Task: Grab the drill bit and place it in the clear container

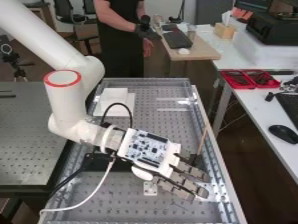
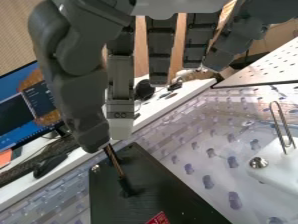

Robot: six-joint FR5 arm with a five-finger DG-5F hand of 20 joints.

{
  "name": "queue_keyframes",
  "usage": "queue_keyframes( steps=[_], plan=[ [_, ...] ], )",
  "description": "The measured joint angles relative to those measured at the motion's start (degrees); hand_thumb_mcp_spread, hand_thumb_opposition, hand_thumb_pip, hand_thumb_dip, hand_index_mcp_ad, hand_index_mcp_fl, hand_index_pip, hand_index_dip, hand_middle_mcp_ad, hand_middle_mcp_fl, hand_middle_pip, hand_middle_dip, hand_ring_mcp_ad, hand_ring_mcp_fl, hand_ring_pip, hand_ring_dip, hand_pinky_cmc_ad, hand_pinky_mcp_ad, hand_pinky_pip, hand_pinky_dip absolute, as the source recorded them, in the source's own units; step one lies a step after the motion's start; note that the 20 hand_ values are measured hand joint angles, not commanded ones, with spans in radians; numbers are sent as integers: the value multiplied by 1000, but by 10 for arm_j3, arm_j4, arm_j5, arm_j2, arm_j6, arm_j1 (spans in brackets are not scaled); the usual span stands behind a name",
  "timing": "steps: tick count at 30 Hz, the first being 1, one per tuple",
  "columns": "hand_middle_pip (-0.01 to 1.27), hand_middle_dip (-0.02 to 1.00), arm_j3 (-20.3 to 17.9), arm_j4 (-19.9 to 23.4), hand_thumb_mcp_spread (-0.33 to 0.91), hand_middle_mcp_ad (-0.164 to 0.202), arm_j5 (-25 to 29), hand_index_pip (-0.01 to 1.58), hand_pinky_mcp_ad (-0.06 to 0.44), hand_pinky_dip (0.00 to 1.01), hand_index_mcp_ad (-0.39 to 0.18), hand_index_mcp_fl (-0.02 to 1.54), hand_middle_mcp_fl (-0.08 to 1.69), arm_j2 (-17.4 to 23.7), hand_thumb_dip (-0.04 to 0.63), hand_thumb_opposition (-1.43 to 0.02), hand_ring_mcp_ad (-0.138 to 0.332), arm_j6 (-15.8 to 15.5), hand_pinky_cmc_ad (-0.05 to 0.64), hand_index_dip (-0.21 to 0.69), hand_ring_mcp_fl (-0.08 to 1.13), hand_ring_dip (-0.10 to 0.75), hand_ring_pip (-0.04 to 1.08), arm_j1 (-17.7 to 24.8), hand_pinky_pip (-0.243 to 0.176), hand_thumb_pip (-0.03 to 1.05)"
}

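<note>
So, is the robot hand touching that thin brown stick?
Cannot tell: in the wrist view the top of the thin stick goes behind the robot hand, hiding any touch or gap.

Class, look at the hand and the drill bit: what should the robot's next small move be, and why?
Probably to make sure of a firm hold on the drill bit before any lift. The hand hides the bit's upper part in the wrist view, while its lower end meets the black plate at a slant, and whether the fingers have a firm grip on the bit can't be judged from here.
</note>
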Motion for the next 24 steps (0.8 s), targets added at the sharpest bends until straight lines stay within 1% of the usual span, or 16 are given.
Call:
queue_keyframes(
  steps=[1, 3, 5, 6, 8, 9, 15, 18, 20, 22, 23, 24],
  plan=[
    [115, 229, 0, 0, 581, 51, 0, 1283, 120, 180, -152, 487, 232, 0, 164, -815, 131, 3, 405, 183, 86, 63, 98, 0, -45, 511],
    [115, 229, 1, -1, 581, 49, 0, 1265, 120, 180, -152, 506, 236, 0, 182, -813, 134, 9, 408, 183, 79, 68, 89, 0, -45, 510],
    [115, 229, 1, -2, 583, 51, 0, 1255, 117, 180, -152, 511, 234, 0, 178, -822, 129, 14, 408, 180, 89, 68, 89, 0, -45, 511],
    [115, 229, 0, -2, 620, 51, 1, 1267, 117, 180, -152, 553, 234, 0, 178, -850, 129, 16, 405, 183, 94, 68, 91, 0, -42, 511],
    [115, 229, 0, -2, 630, 51, 1, 1285, 120, 180, -166, 609, 232, 0, 176, -899, 129, 17, 405, 169, 94, 68, 91, 0, -45, 501],
    [119, 229, -1, 0, 646, 51, 1, 1302, 120, 180, -168, 611, 236, 0, 175, -911, 129, 19, 405, 169, 94, 68, 91, -1, -45, 499],
    [119, 229, -3, 2, 646, 51, 1, 1299, 120, 180, -168, 644, 251, 0, 173, -937, 133, 22, 405, 169, 96, 68, 91, -3, -42, 497],
    [115, 229, -3, 2, 646, 51, 0, 1237, 117, 180, -166, 696, 257, 1, 173, -955, 133, 22, 405, 169, 98, 68, 91, -4, -45, 497],
    [119, 229, -3, 2, 648, 49, 0, 1203, 117, 180, -169, 705, 257, 1, 173, -955, 133, 22, 405, 169, 98, 68, 87, -4, -42, 496],
    [120, 229, -2, 1, 653, 51, 0, 1162, 117, 180, -188, 721, 255, 1, 176, -953, 131, 22, 405, 171, 99, 68, 87, -5, -45, 501],
    [120, 229, -2, 1, 654, 49, 0, 1126, 120, 180, -194, 719, 255, 2, 176, -951, 129, 21, 405, 168, 106, 68, 84, -5, -45, 501],
    [120, 229, -2, 0, 649, 49, 0, 1075, 120, 180, -197, 705, 255, 2, 190, -946, 129, 21, 408, 166, 108, 68, 84, -5, -45, 501]
  ],
)
